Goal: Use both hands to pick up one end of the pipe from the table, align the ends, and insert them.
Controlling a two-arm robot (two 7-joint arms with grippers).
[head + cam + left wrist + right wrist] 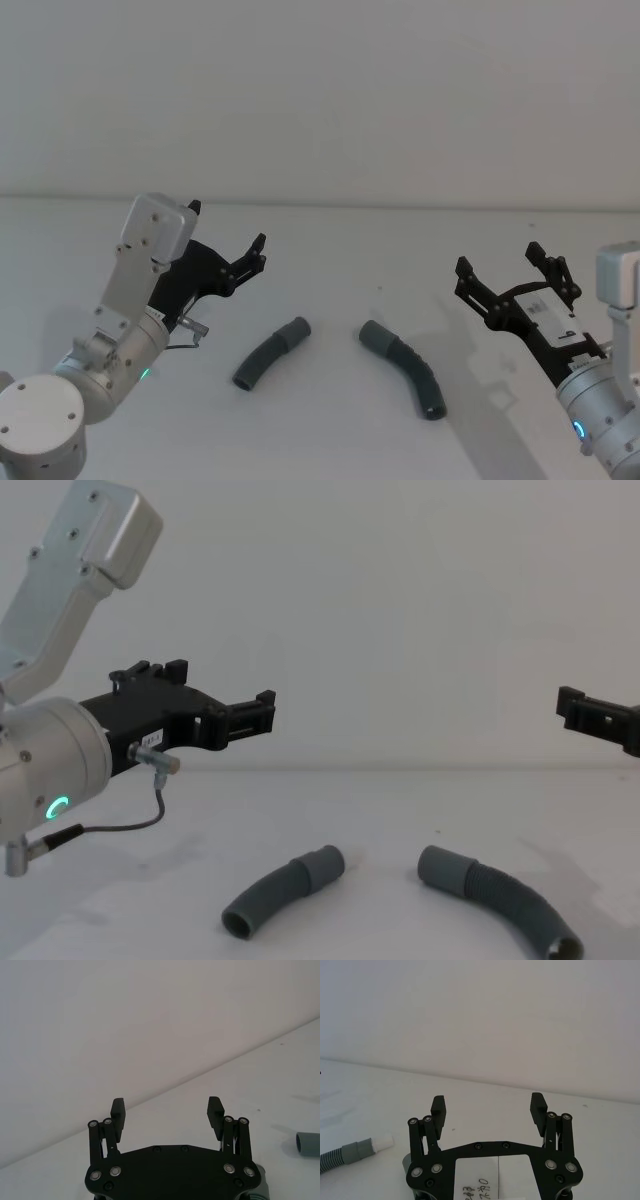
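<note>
Pipe, in two dark grey curved ribbed hose pieces, lies on my plain matte white table (330,260), between my grippers. My black two-fingered left gripper (228,225) and right gripper (498,258) hover above it, both spread wide, holding nothing. The longer piece (405,365) lies right, the shorter piece (270,355) left, their smooth cuffs (297,328) facing, apart.

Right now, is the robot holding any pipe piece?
No, nothing. The left gripper and right gripper are open above the table; the shorter hose piece and longer hose piece lie between them.
</note>
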